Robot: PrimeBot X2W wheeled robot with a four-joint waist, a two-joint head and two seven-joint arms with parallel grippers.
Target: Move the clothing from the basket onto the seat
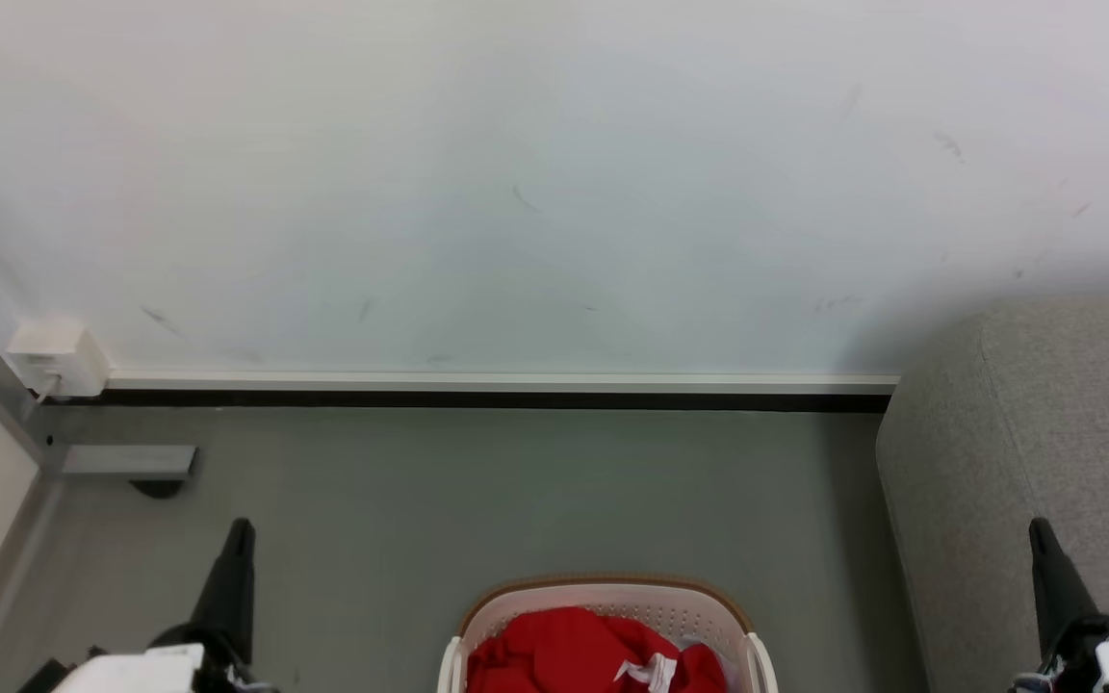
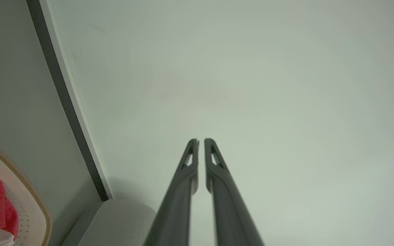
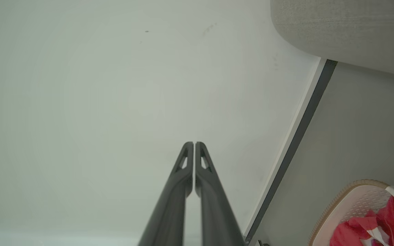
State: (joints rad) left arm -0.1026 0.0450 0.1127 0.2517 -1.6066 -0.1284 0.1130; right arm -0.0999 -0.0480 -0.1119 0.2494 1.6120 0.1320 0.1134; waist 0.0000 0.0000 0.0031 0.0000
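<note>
1. Head view, bottom centre: oval white perforated plastic basket with brown woven-look rim (image 1: 612,584) on the grey floor, with crumpled bright red clothing (image 1: 564,650) inside.
2. Right edge: large light grey woven upholstered seat (image 1: 1045,433), apart from the basket.
3. Lower left: left gripper (image 1: 241,527). Lower right: right gripper (image 1: 1038,527). Finger gap unreadable here.
4. Left wrist view: fingers nearly together, thin slit, empty. Right wrist view: fingers pressed together, empty.
5. Head view, middle left: small white wall box (image 1: 59,354).
6. Small white label (image 1: 656,672) on the red fabric; print too small to read.
</note>
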